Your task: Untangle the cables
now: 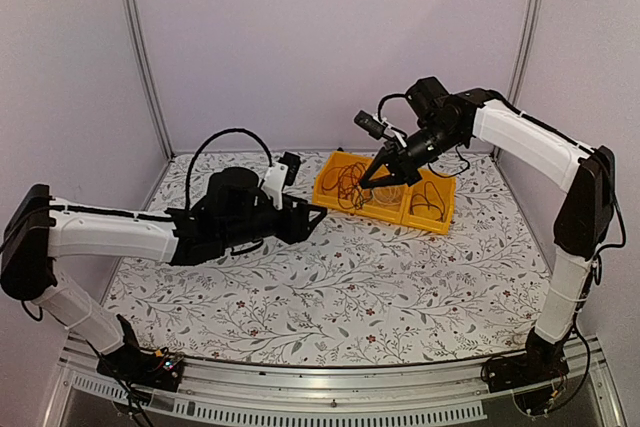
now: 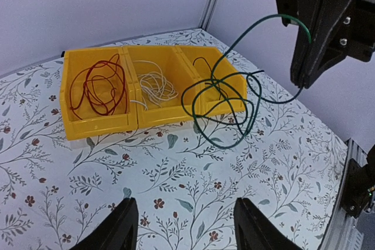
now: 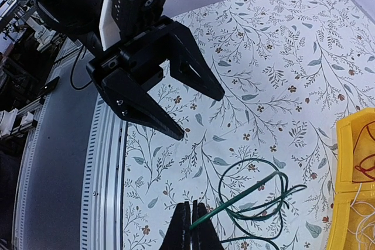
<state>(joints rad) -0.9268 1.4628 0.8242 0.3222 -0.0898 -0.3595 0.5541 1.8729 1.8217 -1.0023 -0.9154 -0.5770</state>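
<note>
The dark green cable [image 2: 222, 146] hangs in loose loops above the table, in front of the yellow bins [image 2: 99, 122]. My right gripper [image 3: 192, 226] is shut on it near one end, and the same gripper [image 2: 299, 83] shows at the upper right of the left wrist view. A thin black cable [image 2: 205, 62] lies in the right compartment. A red-brown cable [image 2: 94, 83] lies in the left compartment and a white one [image 2: 153, 86] in the middle. My left gripper [image 2: 187, 223] is open and empty, well above the cloth and short of the green loops.
The yellow bins [image 1: 425, 219] stand at the back middle of the flowered cloth. Both arms reach in towards them, and the left gripper [image 1: 318, 213] is close to the right gripper [image 1: 363, 185]. Walls and metal posts close off the back and sides.
</note>
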